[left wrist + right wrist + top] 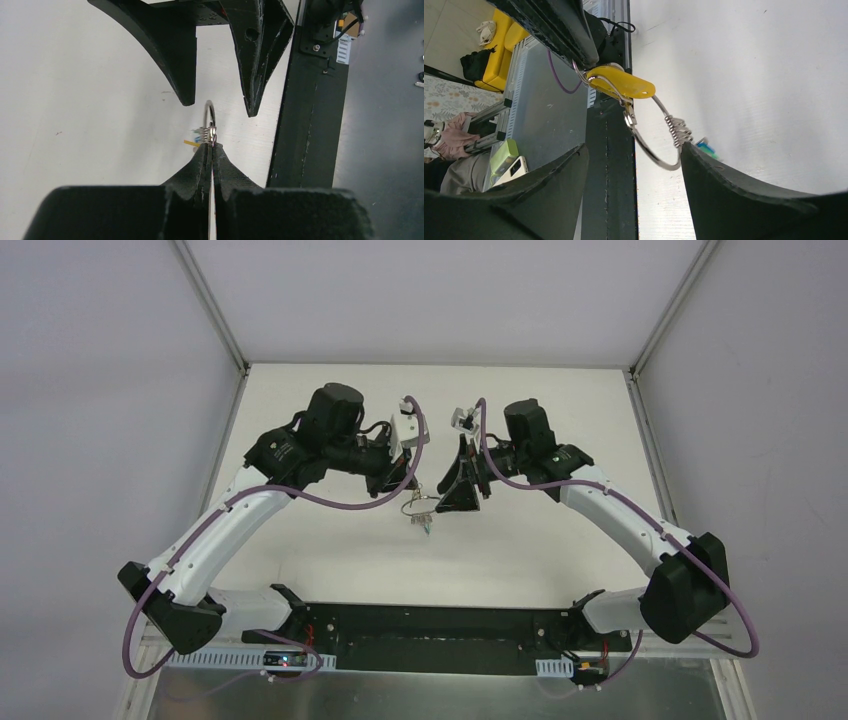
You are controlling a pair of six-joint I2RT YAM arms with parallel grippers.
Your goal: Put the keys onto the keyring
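Observation:
My left gripper (212, 144) is shut on the thin silver keyring (209, 111), holding it edge-on above the white table. In the right wrist view the keyring (659, 150) curves down from the left gripper's fingers (559, 25). A yellow-headed key (622, 83) lies against the ring just below them. A coil of small silver keys (678, 130) hangs on the ring, with blue and green heads (707, 148) behind it. My right gripper (634, 147) is open, its fingers on either side of the ring. From above, the keyring (420, 508) hangs between both grippers.
The black base bar (430, 625) runs along the table's near edge, off to one side of the ring in the wrist views (609, 165). Enclosure posts stand at the back corners (240, 365). Off the table lie a yellow item (499, 47) and a phone (514, 170).

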